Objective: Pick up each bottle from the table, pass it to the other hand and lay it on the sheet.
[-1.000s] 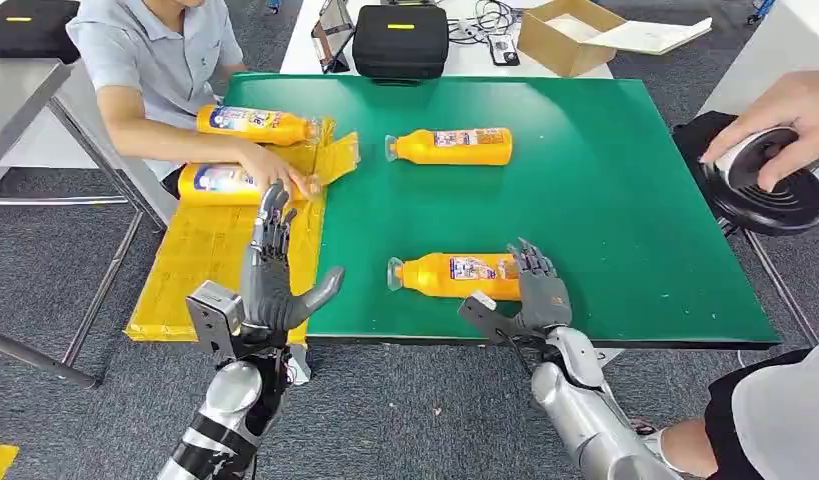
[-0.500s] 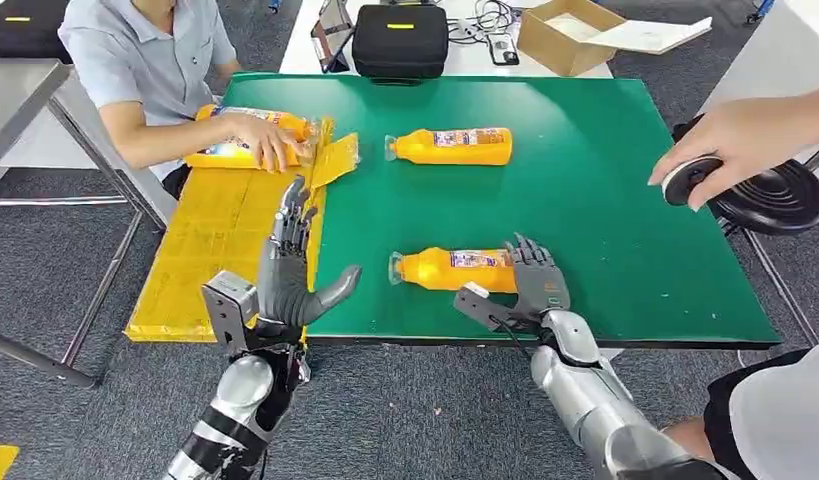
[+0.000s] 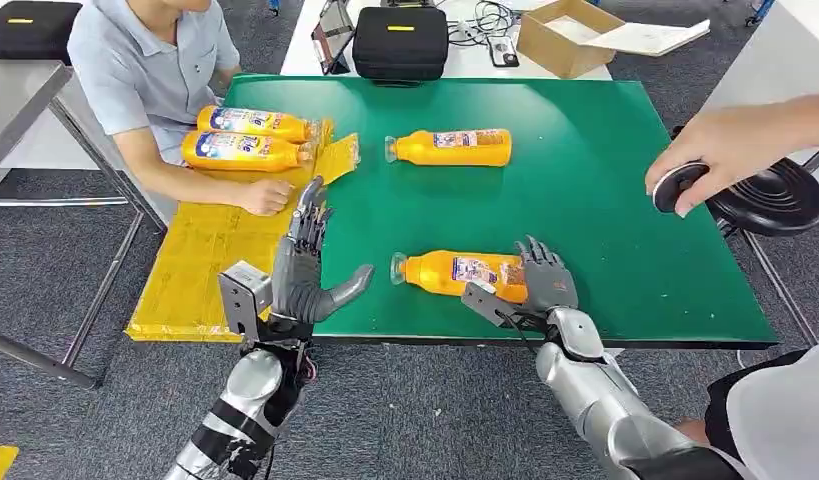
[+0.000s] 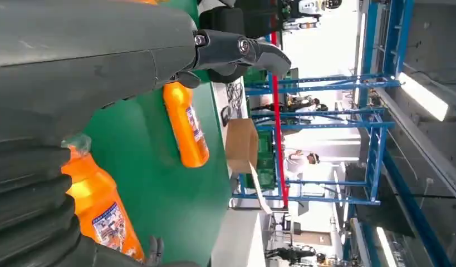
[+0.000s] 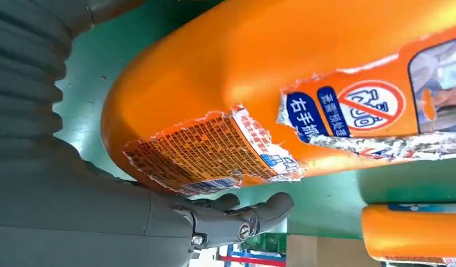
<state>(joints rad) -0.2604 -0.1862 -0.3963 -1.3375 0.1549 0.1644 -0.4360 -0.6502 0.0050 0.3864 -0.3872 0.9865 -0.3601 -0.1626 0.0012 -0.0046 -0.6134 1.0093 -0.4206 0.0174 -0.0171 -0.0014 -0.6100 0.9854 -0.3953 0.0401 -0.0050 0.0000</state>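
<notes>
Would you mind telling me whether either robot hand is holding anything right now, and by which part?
The right hand is around the base end of the near bottle, which lies on the green table; a firm grip cannot be told. The left hand holds nothing.

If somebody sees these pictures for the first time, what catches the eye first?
Bright orange bottles on a green table: the near bottle lies at the front edge with the right hand at its base. The left hand is raised, open, beside the yellow sheet, where two bottles lie by a seated person.
</notes>
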